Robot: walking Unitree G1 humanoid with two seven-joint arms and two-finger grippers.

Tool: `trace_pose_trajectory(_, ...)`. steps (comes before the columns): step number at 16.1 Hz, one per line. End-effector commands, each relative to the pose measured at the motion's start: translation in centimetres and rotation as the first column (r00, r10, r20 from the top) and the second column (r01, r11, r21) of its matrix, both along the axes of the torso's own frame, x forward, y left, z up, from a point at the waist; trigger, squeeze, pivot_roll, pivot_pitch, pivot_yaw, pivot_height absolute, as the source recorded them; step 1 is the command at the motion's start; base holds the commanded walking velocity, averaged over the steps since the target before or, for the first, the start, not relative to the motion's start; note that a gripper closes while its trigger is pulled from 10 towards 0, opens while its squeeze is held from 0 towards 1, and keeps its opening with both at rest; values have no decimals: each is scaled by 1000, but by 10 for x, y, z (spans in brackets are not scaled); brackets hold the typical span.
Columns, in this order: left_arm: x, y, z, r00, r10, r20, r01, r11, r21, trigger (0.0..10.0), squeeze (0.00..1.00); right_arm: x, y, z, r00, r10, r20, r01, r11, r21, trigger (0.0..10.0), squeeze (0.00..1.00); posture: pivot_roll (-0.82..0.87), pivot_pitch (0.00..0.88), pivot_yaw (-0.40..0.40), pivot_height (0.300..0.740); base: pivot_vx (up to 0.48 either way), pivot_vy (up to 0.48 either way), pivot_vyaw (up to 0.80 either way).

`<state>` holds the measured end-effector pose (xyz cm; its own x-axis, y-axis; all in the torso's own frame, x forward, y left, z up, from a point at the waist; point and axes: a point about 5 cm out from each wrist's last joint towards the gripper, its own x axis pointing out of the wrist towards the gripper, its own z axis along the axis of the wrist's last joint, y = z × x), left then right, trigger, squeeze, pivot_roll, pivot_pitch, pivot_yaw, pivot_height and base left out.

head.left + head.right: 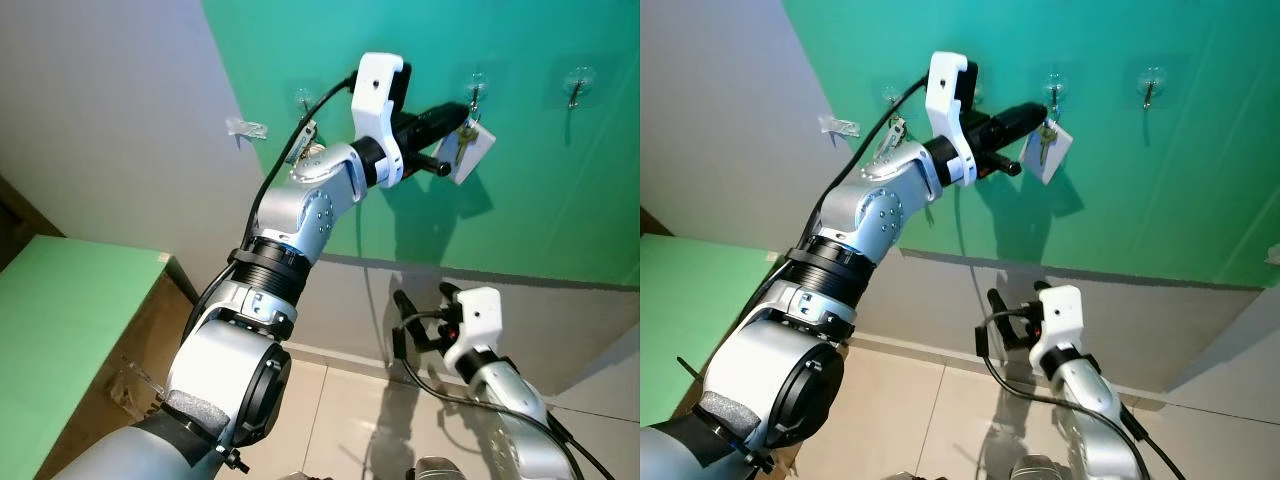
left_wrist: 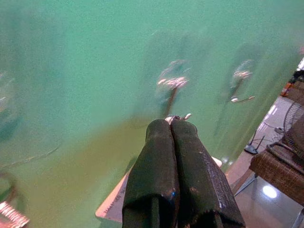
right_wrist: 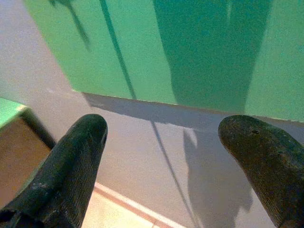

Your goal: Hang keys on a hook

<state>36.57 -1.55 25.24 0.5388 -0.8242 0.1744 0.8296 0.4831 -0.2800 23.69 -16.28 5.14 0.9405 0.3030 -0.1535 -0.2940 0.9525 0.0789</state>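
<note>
Left claw [image 1: 462, 118] is raised to the green wall [image 1: 560, 200], fingers pressed together and pinching the keys [image 1: 461, 145] at the top, right by the middle hook [image 1: 476, 92]. In the left wrist view the fingertips [image 2: 171, 128] meet with a bit of metal between them, just below the hook [image 2: 172, 85]. Can't tell whether the ring is over the hook or only held against it.

Keys hang down from the claw, long axis roughly vertical, pointing at the floor. The white tag [image 1: 472, 152] hangs with them, tilted, lower end swung toward the robot's left, flat face near the wall. In the left wrist view the tag [image 2: 114, 204] sticks out under the fingers.

More clear hooks on the same wall: one to the robot's left [image 1: 304, 98] behind the arm, one to the right [image 1: 577, 84], well apart from the keys. The right one is bare as far as I can see; the left one has a tag and keys on it.

Right claw [image 1: 425, 305] sits low, near the grey lower wall [image 1: 560, 320], fingers [image 3: 71, 166] spread wide with nothing between them.

Green surface [image 1: 60, 330] at lower left, tiled floor [image 1: 340, 410] below.
</note>
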Motion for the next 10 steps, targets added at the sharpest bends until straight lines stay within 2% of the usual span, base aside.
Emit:
trace_pose_trajectory(1, 6, 1, 9, 1000, 30, 9, -30, 1000, -3, 0, 0, -10, -6, 10, 999, 47, 4, -47, 998, 44, 10000, 0, -351, 18, 206, 740, 0, 0, 0)
trace_pose_trajectory(2, 10, 5, 8, 999, 51, 3, -51, 999, 2, 0, 0, -17, -16, 14, 998, 66, 0, -66, 997, 41, 10000, 0, -364, 21, 207, 740, 0, 0, 0)
trace_pose_trajectory(3, 12, 6, 8, 998, 58, 2, -58, 998, 4, 0, 0, -19, -20, 15, 997, 71, 1, -71, 997, 35, 10000, 0, -364, 21, 207, 740, 0, 0, 0)
trace_pose_trajectory(4, 16, 10, 8, 997, 80, -1, -80, 997, 7, 0, 0, -21, -31, 21, 998, 57, 7, -57, 998, 38, 10000, 0, -381, 25, 210, 740, 0, 0, 0)
trace_pose_trajectory(5, 18, 14, 9, 996, 93, -3, -93, 996, 4, 0, 0, -21, -37, 28, 998, 64, 11, -64, 996, 62, 10000, 0, -389, 25, 213, 740, 0, 0, 0)
trace_pose_trajectory(8, 21, 14, 8, 995, 102, -6, -102, 995, 5, 0, 0, -29, -30, 37, 986, 166, -19, -161, 975, 154, 10000, 0, -394, 25, 219, 740, 0, 0, 0)
trace_pose_trajectory(10, 21, 13, -1, 993, 115, -18, -114, 993, 40, 0, 0, -33, -24, 41, 974, 223, -27, -213, 955, 205, 10000, 0, -394, 25, 219, 740, 0, 0, 0)
